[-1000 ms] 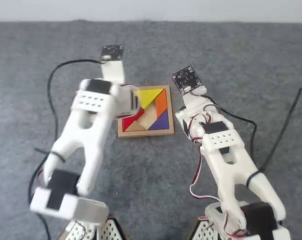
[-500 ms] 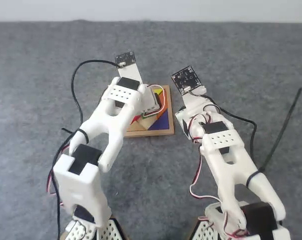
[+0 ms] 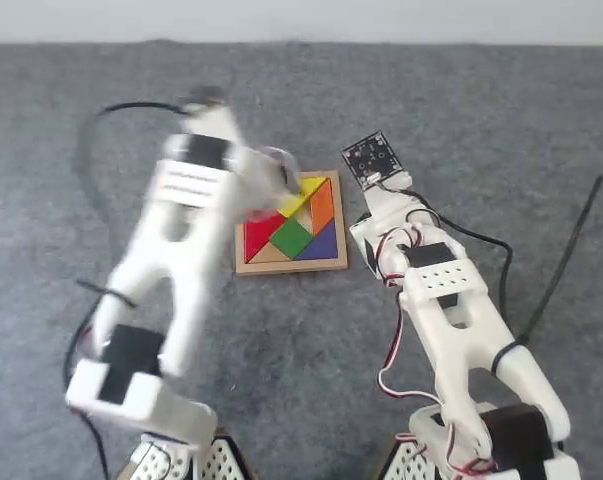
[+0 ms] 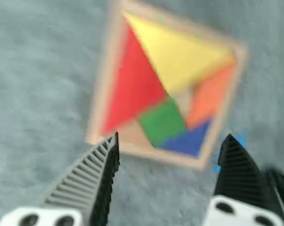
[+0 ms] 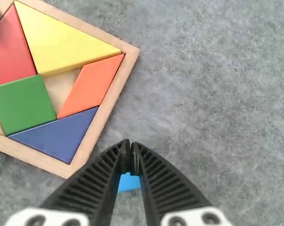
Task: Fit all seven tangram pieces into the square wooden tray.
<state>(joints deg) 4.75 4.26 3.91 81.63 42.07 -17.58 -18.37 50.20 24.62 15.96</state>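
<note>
The square wooden tray (image 3: 289,267) lies flat on the grey felt-like table (image 3: 501,110), between your two arms and a little toward the left one. Five pieces sit flush inside it. The yellow triangle (image 5: 57,40) fills the far side, and the red triangle (image 5: 10,52) lies edge to edge with it. The green square (image 5: 21,103) is in the middle, touching the red piece. The orange parallelogram (image 5: 90,84) runs along the rim on the side nearer your right arm. The dark blue triangle (image 5: 57,134) closes off the near corner below the green and the orange.

Two patches of bare wood show in the tray. One is a small triangle (image 5: 61,87) hemmed in by yellow, orange and green. The other is a gap (image 3: 256,256) in the corner beside the red and green pieces.

A small light blue piece (image 5: 128,182) lies on the table outside the tray, just off its near corner.

Your left gripper (image 4: 170,143) hangs over the tray with its fingers spread wide, and it carries nothing. Your right gripper (image 5: 131,154) sits just beside the tray's near corner, above the light blue piece. Its fingertips are pressed together with nothing between them. You cannot tell from these views whether the fingers touch that piece.
</note>
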